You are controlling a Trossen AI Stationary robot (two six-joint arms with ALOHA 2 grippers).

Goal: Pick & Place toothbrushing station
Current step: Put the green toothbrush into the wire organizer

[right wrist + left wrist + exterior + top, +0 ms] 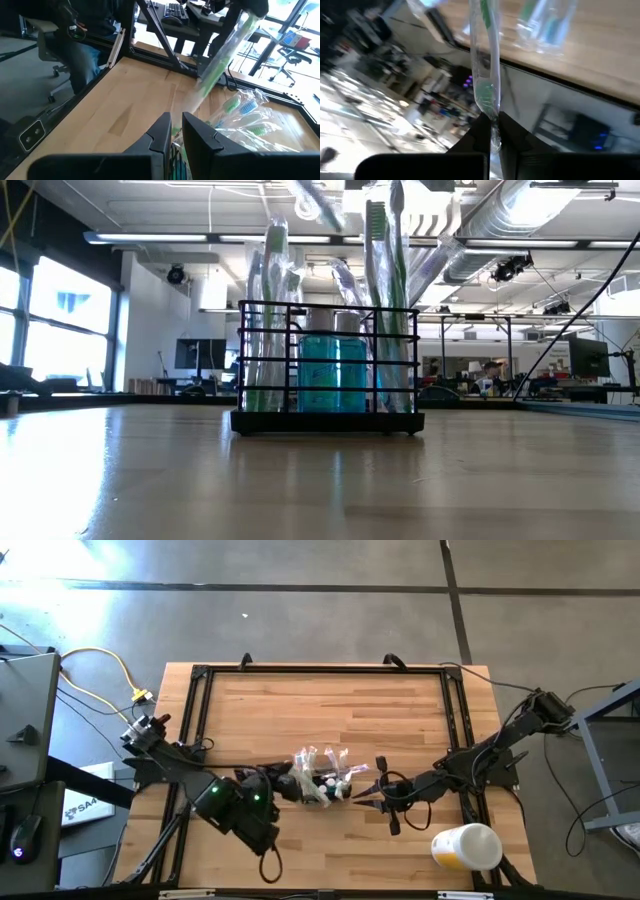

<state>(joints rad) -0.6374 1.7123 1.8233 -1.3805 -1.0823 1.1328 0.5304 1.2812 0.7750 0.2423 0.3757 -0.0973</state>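
- The toothbrushing station [328, 368], a small black wire caddy, stands upright on the wooden tabletop [400, 710], near its middle, between the two arms.
- In the low view the caddy holds two teal bottles [333, 372] with white caps and several wrapped toothbrushes [378, 240] that rise well above its rim.
- From above, the clear wrappers fan out over the caddy [322, 785], so its outline is hard to make out there.
- The left pincer [292, 783] reaches in from the left side of the caddy; its fingers are pressed together on the end of a wrapped green toothbrush [487, 75], seen between the fingertips in the left wrist view.
- The right pincer [362, 795] reaches in from the right side; its fingers [161, 131] stand nearly together with nothing held between them, and the wrapped green toothbrush seen beyond them is the one in the left pincer.
- A white-and-yellow cup [466, 846] lies on its side at the tabletop's near right corner, well apart from the caddy.
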